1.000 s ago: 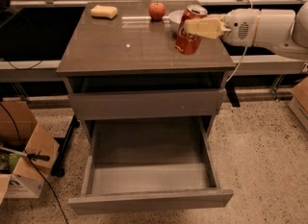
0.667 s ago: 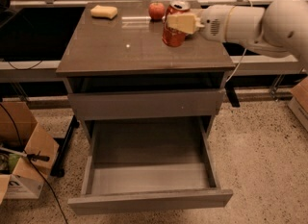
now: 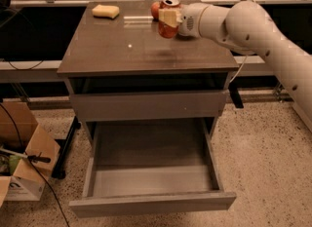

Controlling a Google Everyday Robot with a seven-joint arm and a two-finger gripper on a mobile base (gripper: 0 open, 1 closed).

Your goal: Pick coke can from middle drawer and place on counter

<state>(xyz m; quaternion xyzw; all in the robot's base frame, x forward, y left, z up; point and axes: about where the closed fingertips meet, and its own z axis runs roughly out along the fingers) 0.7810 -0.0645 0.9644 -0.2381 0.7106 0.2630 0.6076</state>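
One drawer [image 3: 152, 203] stands pulled out nearest the camera, low in the cabinet, holding nothing but its pale grey floor. Above it sits a second drawer front [image 3: 148, 105], flush with the frame. Farther back, over the desk [image 3: 122, 50], the end effector [image 3: 169, 17] grips the coke can [image 3: 167, 30] upright, several centimetres above the surface. An apple [image 3: 155, 10] is just behind the can, and a sponge [image 3: 106, 11] lies at the far left.
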